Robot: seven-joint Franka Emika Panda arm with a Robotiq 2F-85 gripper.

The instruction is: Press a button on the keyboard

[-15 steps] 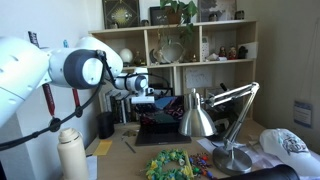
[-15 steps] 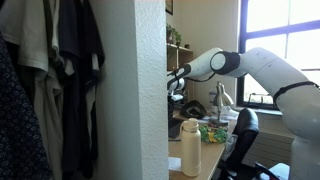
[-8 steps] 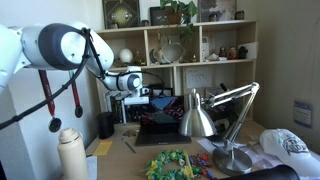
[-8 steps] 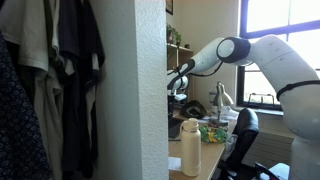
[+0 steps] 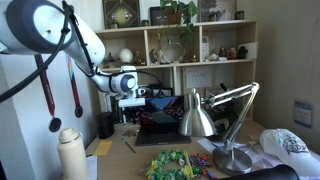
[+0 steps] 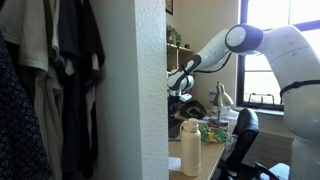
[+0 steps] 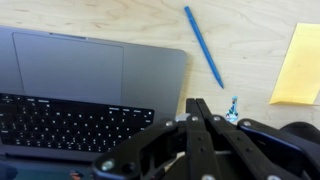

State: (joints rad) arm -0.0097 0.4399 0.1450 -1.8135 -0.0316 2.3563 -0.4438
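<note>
The keyboard (image 7: 70, 125) is the black key field of an open grey laptop (image 7: 150, 70), low at the left of the wrist view, with the trackpad (image 7: 68, 62) above it. My gripper (image 7: 197, 102) comes in from the bottom of that view, its two black fingers pressed together with nothing between them, tips over the laptop's right edge. It hangs above the laptop and does not touch the keys. In both exterior views the gripper (image 5: 141, 98) (image 6: 178, 92) hovers above the laptop (image 5: 160, 128) on the desk.
A blue pen (image 7: 204, 45) and a yellow sticky note (image 7: 299, 62) lie on the wooden desk (image 7: 240, 30) beside the laptop. A silver lamp (image 5: 198, 118), a colourful green-yellow pile (image 5: 170, 164), a cream bottle (image 5: 70, 152) and a shelf unit (image 5: 180, 45) surround it.
The arm's upper links have swung up and back, and the gripper has drifted slightly away from the lamp above the laptop. The fingers stay shut.
</note>
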